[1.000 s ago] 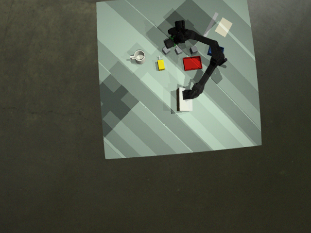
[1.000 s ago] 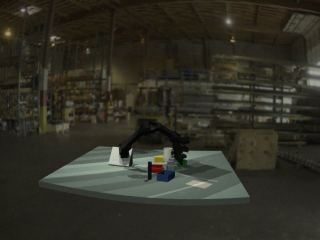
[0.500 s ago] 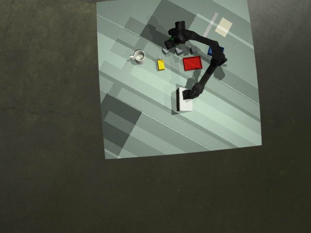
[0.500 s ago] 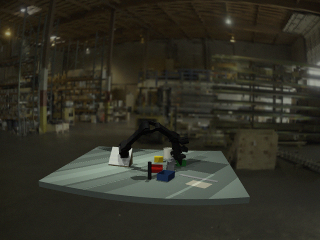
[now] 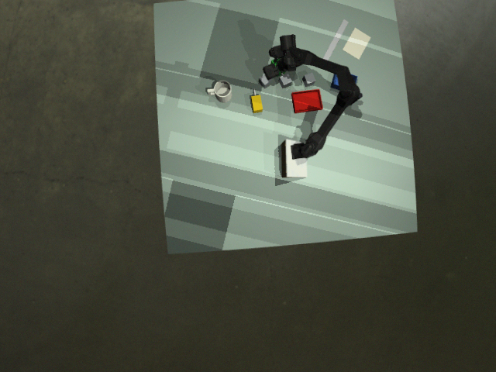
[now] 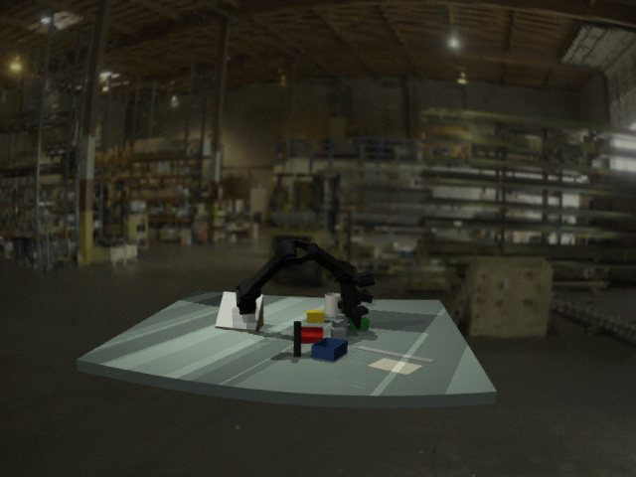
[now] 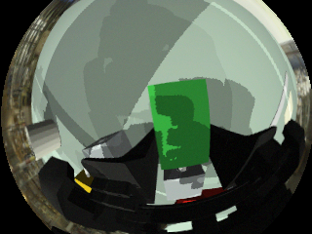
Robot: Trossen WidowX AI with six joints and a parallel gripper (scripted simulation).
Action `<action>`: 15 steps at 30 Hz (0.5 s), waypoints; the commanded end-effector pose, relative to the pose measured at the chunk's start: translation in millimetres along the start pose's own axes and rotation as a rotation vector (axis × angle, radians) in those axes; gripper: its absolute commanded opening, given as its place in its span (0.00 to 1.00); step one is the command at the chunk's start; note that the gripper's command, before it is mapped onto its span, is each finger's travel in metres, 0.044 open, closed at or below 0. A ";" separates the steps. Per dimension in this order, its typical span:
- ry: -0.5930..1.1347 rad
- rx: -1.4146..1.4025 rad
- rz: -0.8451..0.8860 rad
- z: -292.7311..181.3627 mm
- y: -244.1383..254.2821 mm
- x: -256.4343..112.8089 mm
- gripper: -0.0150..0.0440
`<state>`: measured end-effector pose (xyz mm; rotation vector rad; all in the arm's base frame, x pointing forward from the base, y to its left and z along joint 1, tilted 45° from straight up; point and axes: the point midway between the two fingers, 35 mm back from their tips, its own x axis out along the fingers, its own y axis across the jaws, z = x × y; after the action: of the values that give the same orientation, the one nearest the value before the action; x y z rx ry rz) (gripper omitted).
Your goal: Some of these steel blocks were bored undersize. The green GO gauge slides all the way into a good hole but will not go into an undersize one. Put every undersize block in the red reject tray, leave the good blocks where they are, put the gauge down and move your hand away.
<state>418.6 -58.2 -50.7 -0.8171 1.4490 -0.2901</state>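
Three steel blocks (image 5: 285, 80) (image 6: 338, 331) (image 7: 184, 188): on table (image 5: 224, 152) (image 6: 205, 354) (image 7: 166, 49), outside tray, ten to twelve o'clock from it in top view.
Gripper (image 5: 279, 67) (image 6: 358, 323) (image 7: 177, 127): clamped on green gauge (image 5: 274, 63) (image 6: 364, 323) (image 7: 181, 122), above table.
Red tray (image 5: 307, 101) (image 6: 311, 335) (image 7: 214, 193): three o'clock from yellow block (image 5: 256, 104) (image 6: 315, 316) (image 7: 84, 182), top view.

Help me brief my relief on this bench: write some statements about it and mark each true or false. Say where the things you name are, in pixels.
1. The gripper (image 5: 277, 67) (image 6: 355, 322) (image 7: 177, 127) is shut on the green gauge (image 5: 274, 63) (image 6: 362, 324) (image 7: 180, 114). True.
2. A steel block lies in the red tray (image 5: 308, 111) (image 6: 311, 339) (image 7: 214, 193). False: three steel blocks (image 5: 285, 81) (image 6: 338, 331) (image 7: 182, 188) show, all outside it.
3. In the top view, the yellow piece (image 5: 256, 104) (image 6: 315, 316) (image 7: 84, 181) sits between the mug (image 5: 224, 98) (image 6: 331, 303) (image 7: 44, 137) and the red tray. True.
4. The mug lies on its side. False: it stands upright.
5. The black post (image 6: 297, 339) stands inside the blue tray (image 5: 337, 83) (image 6: 326, 352). False: it stands beside it.
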 end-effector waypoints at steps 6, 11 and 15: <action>-0.014 0.005 -0.003 -0.3 -2.5 -4.6 0.25; -0.013 0.005 -0.003 -2.1 -2.2 -5.0 0.25; -0.013 0.005 -0.003 -2.4 -2.2 -5.1 0.25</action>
<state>414.2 -58.7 -49.6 -0.8170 1.4486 -0.2902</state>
